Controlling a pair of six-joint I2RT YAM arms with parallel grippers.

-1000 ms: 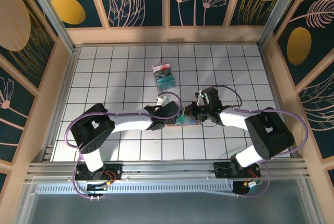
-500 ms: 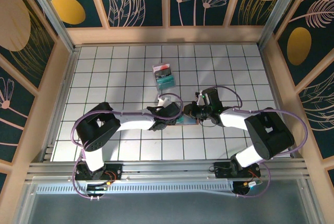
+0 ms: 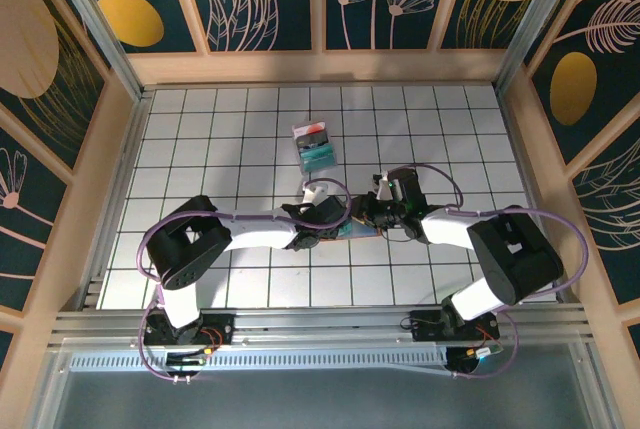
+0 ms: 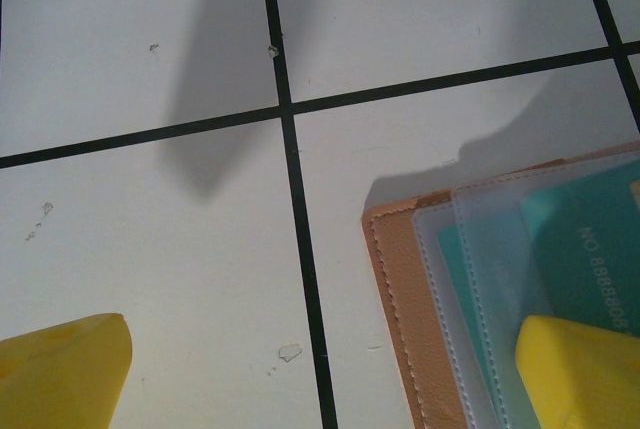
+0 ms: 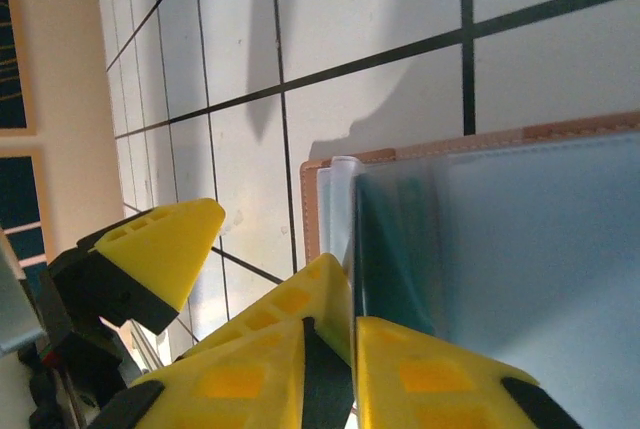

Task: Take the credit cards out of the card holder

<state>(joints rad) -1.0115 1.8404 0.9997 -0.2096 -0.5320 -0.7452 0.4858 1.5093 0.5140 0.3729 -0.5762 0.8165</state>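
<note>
Top external: one card holder [image 3: 358, 232] lies flat on the white gridded table [image 3: 200, 149], between the left gripper [image 3: 336, 225] and right gripper [image 3: 364, 217]; one teal pack [image 3: 315, 146] sits well apart. Left wrist: stitched tan edge, two glossy clear sleeves [image 4: 440, 239] over teal cards [image 4: 590, 239]; two yellow fingers [image 4: 60, 374] spread wide, holding nothing. Right wrist: wedge fingers [image 5: 430, 374] nearly together; whether they grip anything cannot be told.

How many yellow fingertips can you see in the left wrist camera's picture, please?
2. One fingertip is at the bottom left, above bare table; the other is at the bottom right, over the clear sleeves of the card holder. None seems hidden.
</note>
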